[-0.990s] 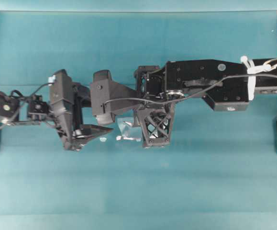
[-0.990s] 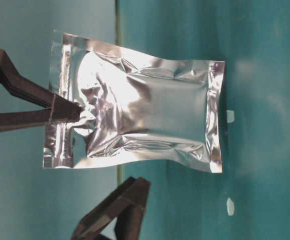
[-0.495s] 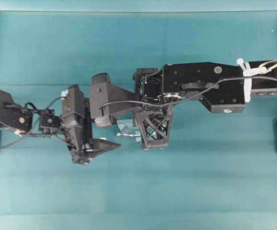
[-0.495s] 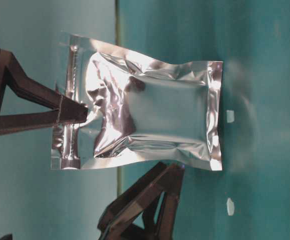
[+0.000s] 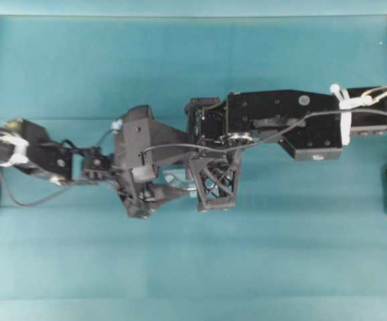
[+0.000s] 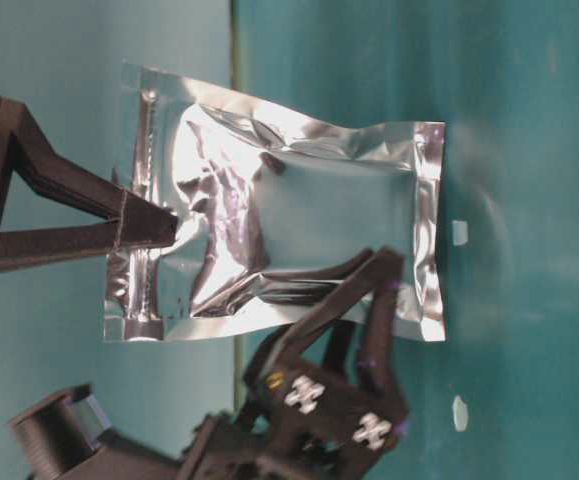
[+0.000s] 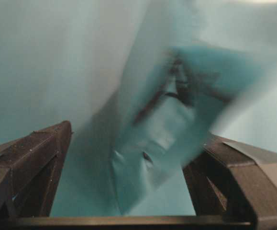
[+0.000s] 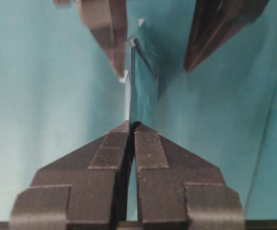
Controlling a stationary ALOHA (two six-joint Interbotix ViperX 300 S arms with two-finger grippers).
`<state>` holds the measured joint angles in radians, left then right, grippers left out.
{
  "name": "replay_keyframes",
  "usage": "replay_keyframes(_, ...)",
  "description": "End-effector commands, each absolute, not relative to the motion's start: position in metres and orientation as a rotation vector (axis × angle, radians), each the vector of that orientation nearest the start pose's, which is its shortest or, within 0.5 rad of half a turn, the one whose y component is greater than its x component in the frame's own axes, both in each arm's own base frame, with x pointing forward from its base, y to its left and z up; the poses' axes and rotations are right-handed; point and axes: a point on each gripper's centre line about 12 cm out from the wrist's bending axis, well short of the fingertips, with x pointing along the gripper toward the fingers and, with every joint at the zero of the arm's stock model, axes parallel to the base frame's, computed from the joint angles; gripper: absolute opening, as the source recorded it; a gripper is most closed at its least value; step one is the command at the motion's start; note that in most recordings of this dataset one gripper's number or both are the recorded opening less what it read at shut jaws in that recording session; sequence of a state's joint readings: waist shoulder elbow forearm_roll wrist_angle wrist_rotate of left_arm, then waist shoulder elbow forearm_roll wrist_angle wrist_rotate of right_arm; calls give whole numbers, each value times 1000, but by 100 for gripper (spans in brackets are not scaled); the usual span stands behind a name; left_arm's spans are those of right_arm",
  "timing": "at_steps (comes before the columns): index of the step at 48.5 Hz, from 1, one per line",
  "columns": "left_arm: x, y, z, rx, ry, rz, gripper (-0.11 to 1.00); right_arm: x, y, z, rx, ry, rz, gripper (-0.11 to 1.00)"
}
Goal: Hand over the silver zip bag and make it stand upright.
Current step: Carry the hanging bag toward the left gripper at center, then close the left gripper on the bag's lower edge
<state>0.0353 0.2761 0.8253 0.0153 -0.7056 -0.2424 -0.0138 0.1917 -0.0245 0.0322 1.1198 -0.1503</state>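
The silver zip bag hangs in the air, crinkled and shiny. My right gripper is shut on the bag's sealed zip end, and its wrist view shows the bag edge-on. My left gripper is open and straddles the bag's other end, with one finger on each side and a gap to the foil. The left wrist view shows the bag blurred between those open fingers. From overhead only a sliver of the bag shows under the two wrists.
Two tiny white scraps lie on the teal table. The right arm stretches across from the right, and the left arm comes in from the left edge.
My left gripper has moved right towards the bag and now has its open fingers around the bag's free end. The right gripper still holds the bag in about the same place.
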Motion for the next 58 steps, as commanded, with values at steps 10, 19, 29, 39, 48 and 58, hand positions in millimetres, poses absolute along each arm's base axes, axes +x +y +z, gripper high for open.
replay_keyframes(10, 402, 13, 87, -236, 358, 66, 90, 447, -3, 256, -87, 1256, 98, 2)
replay_keyframes(19, 408, 14, 90, -235, 341, 64, 90, 447, -4, 255, -86, 1259, 94, 2)
replay_keyframes(29, 410, 14, 91, -241, 339, 65, 84, 446, -4, 254, -86, 1260, 94, 2)
replay_keyframes(39, 410, 14, 90, -228, 349, 65, 52, 446, -4, 252, -86, 1265, 95, 2)
replay_keyframes(48, 408, 14, 87, -205, 378, 64, 33, 445, -4, 251, -85, 1270, 95, 2)
replay_keyframes(58, 408, 14, 86, -198, 391, 63, 33, 445, -4, 251, -85, 1270, 95, 2)
